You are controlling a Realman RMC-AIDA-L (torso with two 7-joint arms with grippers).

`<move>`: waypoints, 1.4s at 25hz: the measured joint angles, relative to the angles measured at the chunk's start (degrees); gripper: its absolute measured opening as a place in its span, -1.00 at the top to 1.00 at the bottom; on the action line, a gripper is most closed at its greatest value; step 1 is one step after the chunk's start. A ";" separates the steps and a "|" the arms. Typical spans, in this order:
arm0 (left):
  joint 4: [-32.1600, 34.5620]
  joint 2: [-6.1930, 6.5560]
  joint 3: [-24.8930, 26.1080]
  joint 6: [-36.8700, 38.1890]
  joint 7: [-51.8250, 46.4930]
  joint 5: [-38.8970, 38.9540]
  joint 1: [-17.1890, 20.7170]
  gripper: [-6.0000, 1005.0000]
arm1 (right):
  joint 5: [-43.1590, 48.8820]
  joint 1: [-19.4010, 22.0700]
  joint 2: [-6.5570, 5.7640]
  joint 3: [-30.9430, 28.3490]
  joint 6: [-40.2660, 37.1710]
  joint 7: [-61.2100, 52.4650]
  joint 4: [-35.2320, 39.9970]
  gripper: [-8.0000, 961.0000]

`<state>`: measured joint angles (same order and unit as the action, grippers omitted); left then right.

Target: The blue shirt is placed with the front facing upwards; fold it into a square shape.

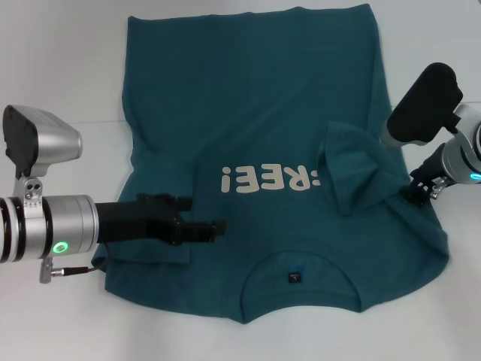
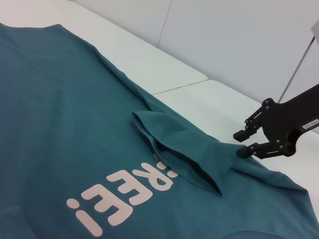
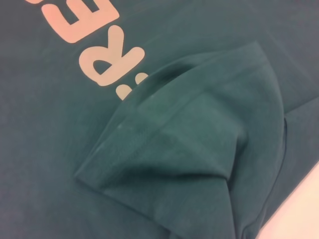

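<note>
From the head camera, the blue shirt [image 1: 263, 120] is lying print-up across the white desk [image 1: 68, 68], collar nearest the robot. The left pincer [image 1: 216, 230] is hovering over the shirt's left shoulder, open and empty. The right pincer [image 1: 418, 188] is sitting at the shirt's right edge; whether it is gripping, I cannot tell.

From the left wrist, the right pincer [image 2: 242, 143] is showing parted fingers [image 2: 247, 151] touching the soft matte shirt [image 2: 60, 109], its sleeve folded inward.

From the right wrist, the shirt [image 3: 199, 149] sleeve is covering the cream lettering's end.

The shirt [image 1: 255, 98] bears a cream print [image 1: 267, 180] across its chest, seen upside down, legible as "REE!", its first letter hidden under a folded sleeve.
</note>
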<state>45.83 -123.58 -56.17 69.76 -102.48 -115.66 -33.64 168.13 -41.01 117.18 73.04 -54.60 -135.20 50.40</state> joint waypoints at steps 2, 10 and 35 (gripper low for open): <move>-0.01 0.00 0.01 0.01 0.00 0.00 0.03 -0.80 | 0.00 -0.24 -0.01 0.03 0.50 -0.08 -0.62 0.30; -0.05 0.00 0.01 0.10 0.00 0.00 0.07 -0.80 | -0.09 -0.11 0.10 0.12 -0.74 -0.11 1.13 0.54; 0.09 0.18 0.28 0.27 0.00 0.00 -0.20 -0.80 | -0.08 -2.59 1.83 0.51 -19.83 -5.12 11.41 0.97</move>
<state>45.92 -123.39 -55.89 70.03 -102.48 -115.66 -33.84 168.05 -43.61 119.00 73.55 -74.42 -140.31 61.81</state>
